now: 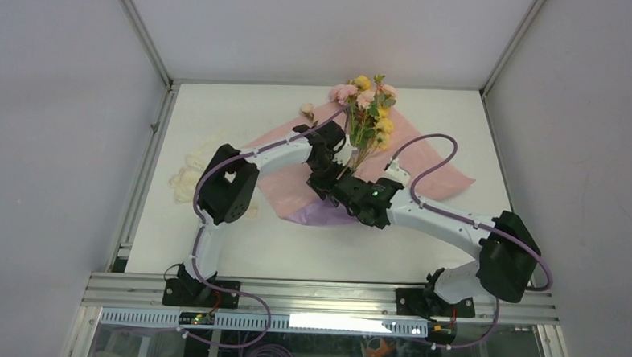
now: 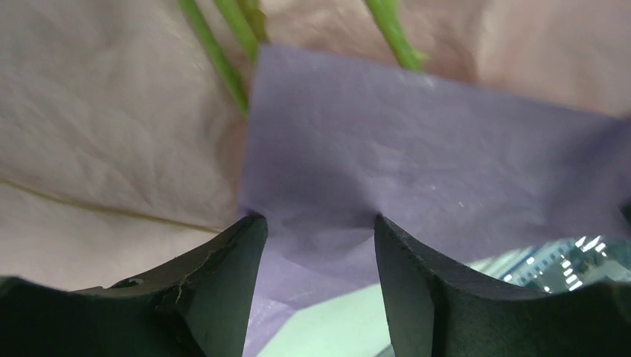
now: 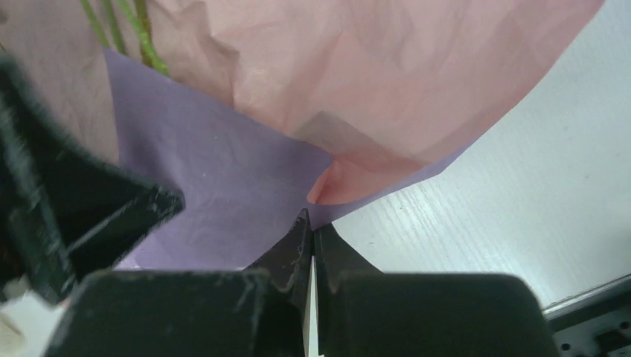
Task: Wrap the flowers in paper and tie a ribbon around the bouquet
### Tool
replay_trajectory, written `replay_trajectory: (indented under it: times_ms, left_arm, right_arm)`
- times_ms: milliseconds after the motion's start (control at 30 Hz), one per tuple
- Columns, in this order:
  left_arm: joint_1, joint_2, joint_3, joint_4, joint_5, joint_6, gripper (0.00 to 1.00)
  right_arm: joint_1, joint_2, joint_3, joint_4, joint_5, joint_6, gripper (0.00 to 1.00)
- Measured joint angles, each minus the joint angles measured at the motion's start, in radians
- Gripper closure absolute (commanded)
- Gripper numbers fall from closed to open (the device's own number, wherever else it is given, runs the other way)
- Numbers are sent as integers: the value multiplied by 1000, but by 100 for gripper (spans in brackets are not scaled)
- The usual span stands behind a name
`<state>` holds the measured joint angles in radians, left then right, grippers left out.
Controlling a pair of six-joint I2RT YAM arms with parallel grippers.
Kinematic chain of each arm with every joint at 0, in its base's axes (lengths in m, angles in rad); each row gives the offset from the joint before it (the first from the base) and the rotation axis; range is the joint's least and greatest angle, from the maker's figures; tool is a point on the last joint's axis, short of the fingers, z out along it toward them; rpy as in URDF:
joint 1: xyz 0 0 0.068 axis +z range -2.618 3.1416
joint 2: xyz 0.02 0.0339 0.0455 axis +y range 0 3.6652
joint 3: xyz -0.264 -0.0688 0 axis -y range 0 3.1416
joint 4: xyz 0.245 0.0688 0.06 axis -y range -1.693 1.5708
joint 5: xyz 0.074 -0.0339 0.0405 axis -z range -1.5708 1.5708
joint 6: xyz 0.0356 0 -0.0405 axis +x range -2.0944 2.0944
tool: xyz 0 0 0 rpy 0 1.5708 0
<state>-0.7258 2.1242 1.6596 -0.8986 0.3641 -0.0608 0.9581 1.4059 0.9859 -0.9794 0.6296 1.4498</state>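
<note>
Flowers [image 1: 368, 108] are seen lying on the paper [image 1: 445, 180] in the upper middle of the top view, on the far half of the table [image 1: 293, 254]. Their long axis is set almost up-and-down in that picture, leaning slightly. The blooms are pointed at the top edge of the frame and the stems [image 2: 216, 59] are run down toward the centre, where both pincers are gathered. The paper is spread pink side up, and its lower corner is turned over as a lilac flap [image 2: 417, 149] laid across the stem ends.

The left pincer [image 2: 318, 223] is held apart, with the flap showing between and beyond its fingers and nothing clamped. The right pincer [image 3: 309, 223] is pressed together, its tips set at the folded edge of the flap. Whether a thin layer is pinched there cannot be told.

Several faults can be expected from here. With one pincer apart, the thin, crinkly flap could spring back off the stems. If the sheet is pulled sideways by the closed tips, it could be torn, or the flowers dragged askew. The pincers are placed very near each other, so a knock between them is possible. The ribbon [image 1: 185, 179] is lying near the left edge of the table, well apart, so tying is judged not yet reached.
</note>
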Motion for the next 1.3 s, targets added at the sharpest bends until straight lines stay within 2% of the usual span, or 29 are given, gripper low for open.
replay_trajectory:
  times_ms: [167, 367, 500, 700, 900, 1067, 1300]
  left_arm:
    - [6, 61, 51, -11, -31, -2, 42]
    - [7, 78, 76, -29, -36, -3, 43]
    - [8, 82, 83, -36, -36, -5, 43]
    - [39, 92, 93, -37, 21, -5, 41]
    - [125, 98, 112, -35, 104, 7, 36]
    - [191, 97, 149, -29, 186, 26, 32]
    - [329, 69, 204, -37, 245, 13, 27]
  right_arm:
    - [77, 91, 121, -74, 91, -140, 100]
    - [216, 266, 297, -113, 224, -411, 100]
    - [274, 325, 335, -103, 270, -574, 100]
    - [296, 337, 334, 37, 229, -804, 100]
    - [296, 412, 333, 158, 159, -1007, 100]
    - [298, 531, 339, 164, 104, -1155, 100]
    - [294, 584, 347, 147, 57, -1220, 100]
